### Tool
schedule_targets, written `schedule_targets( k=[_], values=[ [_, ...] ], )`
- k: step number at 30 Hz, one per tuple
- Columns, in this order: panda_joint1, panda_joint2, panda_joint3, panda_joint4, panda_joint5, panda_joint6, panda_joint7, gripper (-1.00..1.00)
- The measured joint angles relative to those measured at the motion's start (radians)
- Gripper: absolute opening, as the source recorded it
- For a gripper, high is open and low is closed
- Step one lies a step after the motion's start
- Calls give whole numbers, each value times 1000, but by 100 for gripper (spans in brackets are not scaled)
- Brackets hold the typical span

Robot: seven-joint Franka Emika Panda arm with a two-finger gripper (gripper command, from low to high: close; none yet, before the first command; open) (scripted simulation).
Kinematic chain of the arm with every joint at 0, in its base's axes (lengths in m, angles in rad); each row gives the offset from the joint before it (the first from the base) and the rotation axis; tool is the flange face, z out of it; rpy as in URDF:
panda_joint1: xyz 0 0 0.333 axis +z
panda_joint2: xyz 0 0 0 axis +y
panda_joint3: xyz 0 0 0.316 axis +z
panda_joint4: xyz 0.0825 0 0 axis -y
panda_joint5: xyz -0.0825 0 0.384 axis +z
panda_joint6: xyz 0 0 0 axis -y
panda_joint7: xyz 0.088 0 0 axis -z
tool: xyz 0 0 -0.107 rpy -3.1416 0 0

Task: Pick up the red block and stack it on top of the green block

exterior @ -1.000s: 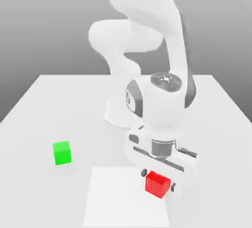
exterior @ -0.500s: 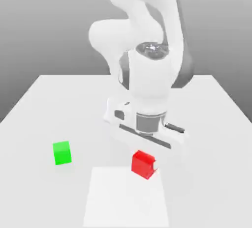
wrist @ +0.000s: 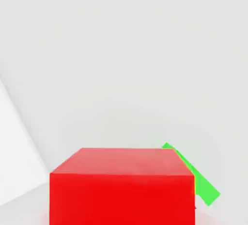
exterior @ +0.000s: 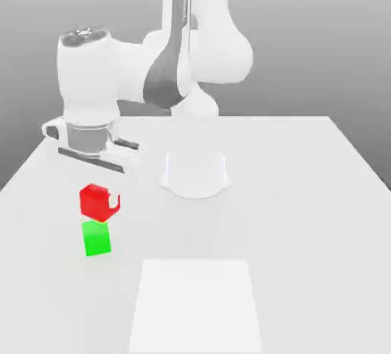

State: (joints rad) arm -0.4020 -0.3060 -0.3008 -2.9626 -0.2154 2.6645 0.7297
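Red block point(exterior: 95, 201), clamped in the gripper point(exterior: 98, 202), hangs at the exterior view's left-centre, just above the green block point(exterior: 96, 238). Hand view shows green point(wrist: 196, 180) skewed beneath; released off-square, it could topple.

The red block point(exterior: 95, 201) is a small, plain, bright red cube, held off the counter point(exterior: 305, 215) directly above the green block point(exterior: 96, 239). In the exterior view its lower edge sits right at the green block's top face; whether the two touch cannot be told. The green block is a plain bright green cube of about the same size, resting flat on the counter. In the hand view, the red block point(wrist: 121, 185) covers most of the green block point(wrist: 201, 185), leaving a green sliver along one side.
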Motion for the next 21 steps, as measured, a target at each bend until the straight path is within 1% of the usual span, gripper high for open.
schedule_targets(
  k=[2, 6, 9, 12, 13, 18, 19, 21],
  values=[
    [-2, 14, -31, -8, 7, 20, -50, -100],
    [31, 101, -61, -5, 54, 105, -96, -100],
    [60, 182, -77, -4, 105, 183, -131, -100],
    [80, 271, -72, -4, 183, 269, -184, -100],
    [81, 291, -69, -5, 202, 289, -197, 100],
    [83, 291, -69, -5, 202, 289, -197, 100],
    [84, 301, -69, -5, 214, 298, -205, 100],
    [73, 270, -69, -4, 182, 269, -184, 100]
  ],
)
